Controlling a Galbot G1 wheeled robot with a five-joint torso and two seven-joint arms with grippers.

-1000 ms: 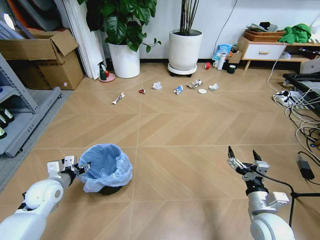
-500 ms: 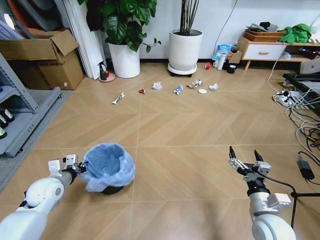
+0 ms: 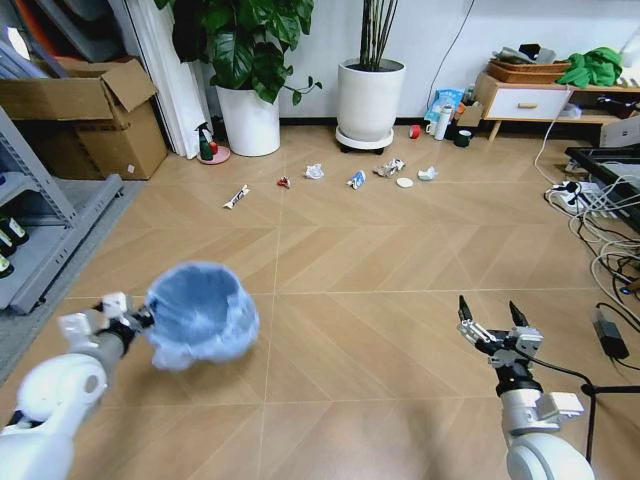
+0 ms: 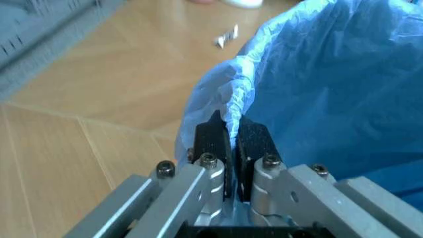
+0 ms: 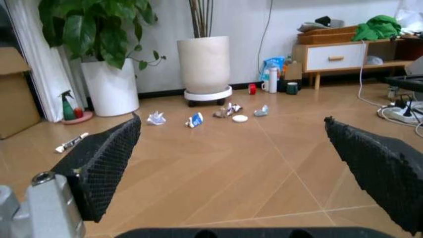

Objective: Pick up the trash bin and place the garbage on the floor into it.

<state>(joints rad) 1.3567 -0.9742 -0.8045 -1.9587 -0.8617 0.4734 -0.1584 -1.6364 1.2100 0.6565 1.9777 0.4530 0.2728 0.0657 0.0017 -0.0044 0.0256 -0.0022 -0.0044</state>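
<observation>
Compared with half a second earlier, the trash bin (image 3: 197,313) is seen higher and tilted, lifted clear of the floor (image 3: 380,340), its dark base no longer resting on the planks. It is held by the left gripper (image 4: 228,141), whose jaws are clamped together on the blue bag's rim. Nothing can be seen inside the bin beyond the crinkled liner. The garbage (image 3: 357,179) is left well beyond the bin, strung in a row before the white plant pot (image 3: 369,98). The right gripper (image 3: 492,322) is held well above the floor, well to the right of the bin, jaws spread apart, much as before.
</observation>
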